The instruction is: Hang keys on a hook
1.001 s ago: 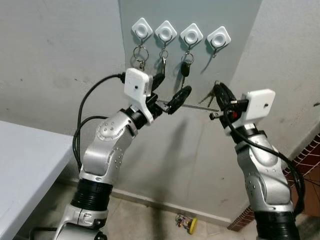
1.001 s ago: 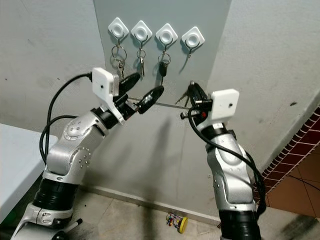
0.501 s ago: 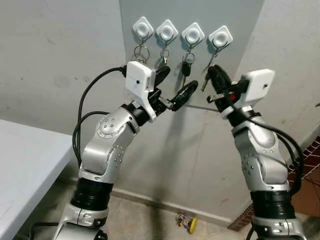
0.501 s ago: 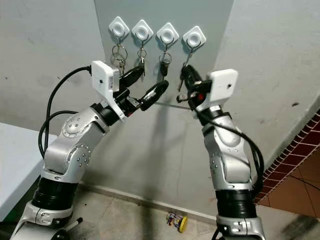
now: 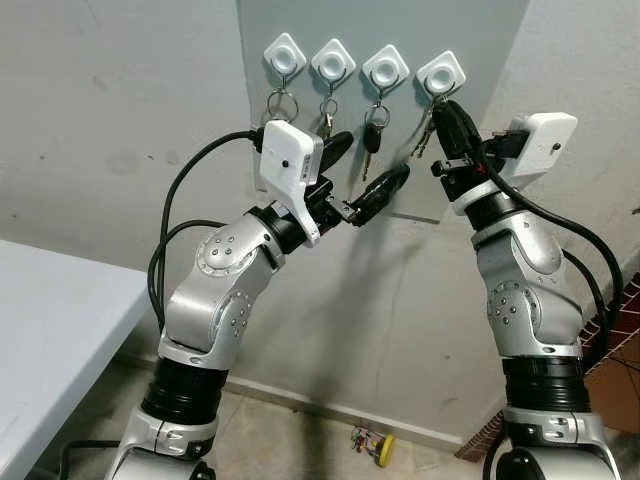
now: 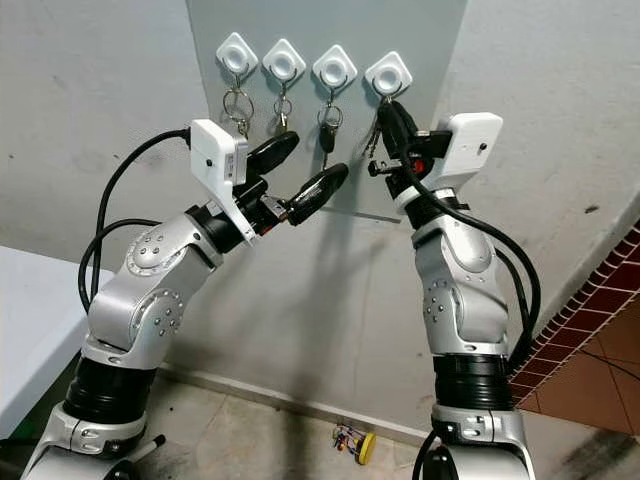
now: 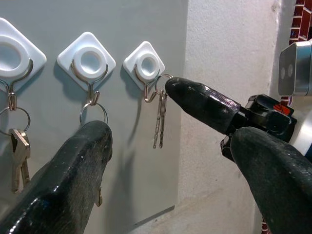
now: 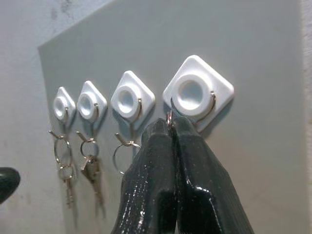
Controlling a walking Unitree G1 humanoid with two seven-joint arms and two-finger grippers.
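Four white diamond hooks sit in a row on a grey wall panel [image 5: 470, 30]. My right gripper [image 8: 170, 125] is shut on a small key ring [image 8: 168, 116], pressed up against the wire of the rightmost hook [image 5: 440, 72]. Its keys [image 7: 159, 122] dangle below that hook, and I cannot tell whether the ring is over the wire. My left gripper [image 5: 375, 156] is open and holds nothing, just below the two middle hooks and to the left of the right gripper.
The other three hooks each carry keys: a ring with keys [image 5: 281, 105], a second set [image 5: 327, 112], and a black fob [image 5: 372, 135]. A white table [image 5: 50, 330] stands at the left. A yellow-tagged bunch [image 5: 372, 443] lies on the floor by the wall.
The right gripper has risen with the keys from just above the panel's lower edge up to the rightmost hook. The left gripper has shifted slightly up and right, still open.
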